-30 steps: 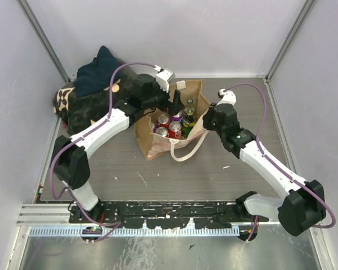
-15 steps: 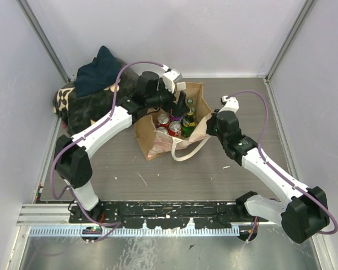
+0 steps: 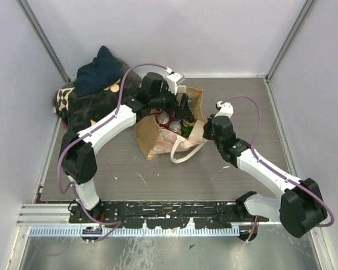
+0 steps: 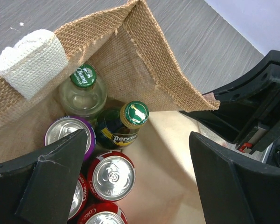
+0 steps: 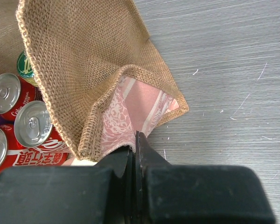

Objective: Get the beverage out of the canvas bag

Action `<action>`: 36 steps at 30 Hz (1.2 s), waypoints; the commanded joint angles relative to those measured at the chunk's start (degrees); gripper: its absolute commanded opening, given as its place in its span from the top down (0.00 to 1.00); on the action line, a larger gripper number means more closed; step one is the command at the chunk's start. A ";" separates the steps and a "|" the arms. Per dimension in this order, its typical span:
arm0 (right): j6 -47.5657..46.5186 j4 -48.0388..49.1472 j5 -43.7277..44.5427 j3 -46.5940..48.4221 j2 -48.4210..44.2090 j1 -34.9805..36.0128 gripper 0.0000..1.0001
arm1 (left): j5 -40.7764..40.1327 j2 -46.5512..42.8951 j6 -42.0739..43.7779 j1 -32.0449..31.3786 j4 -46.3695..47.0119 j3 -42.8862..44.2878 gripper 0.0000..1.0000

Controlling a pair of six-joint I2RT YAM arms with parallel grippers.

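The tan canvas bag (image 3: 158, 140) stands open at the table's middle, cream handle looping at its front. Inside are red Coke cans (image 4: 111, 175), a purple-rimmed can (image 4: 67, 132), a green Perrier bottle (image 4: 126, 122) and a clear Chang bottle (image 4: 84, 88). My left gripper (image 3: 183, 104) hovers over the bag's far opening, jaws wide open and empty (image 4: 140, 182), above the cans and the Perrier bottle. My right gripper (image 3: 205, 128) is shut on the bag's right rim (image 5: 135, 149), pinching the pink-printed fabric (image 5: 130, 112). The red cans also show in the right wrist view (image 5: 35, 128).
A black bag with tan pattern (image 3: 84, 107) lies at the back left with a navy cloth (image 3: 98, 70) on top. A cream strap (image 4: 31, 60) hangs over the bag's far rim. White walls enclose the grey table (image 3: 242, 107).
My left gripper has moved right slightly, staying over the bag's opening. My right arm has moved lower, its gripper now shut on the bag's right side.
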 commanded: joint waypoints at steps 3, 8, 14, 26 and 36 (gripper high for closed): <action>-1.50 -9.55 3.81 -2.88 0.23 0.41 0.99 | -1.12 -0.30 0.96 -0.29 5.13 -3.19 0.01; -2.99 -10.34 5.26 -0.56 -3.54 0.38 0.99 | -3.54 0.52 2.95 -0.24 8.18 -4.27 0.08; -4.96 -13.99 7.10 3.43 -5.61 0.51 0.99 | -4.96 3.54 5.58 -0.27 10.14 -2.05 0.19; -5.22 -19.42 7.46 5.69 -7.24 0.60 0.99 | -8.54 9.86 8.13 -0.20 13.63 3.81 0.28; -5.11 -20.01 7.88 5.80 -8.12 0.60 0.99 | -11.42 11.74 9.16 -0.15 14.66 4.84 0.24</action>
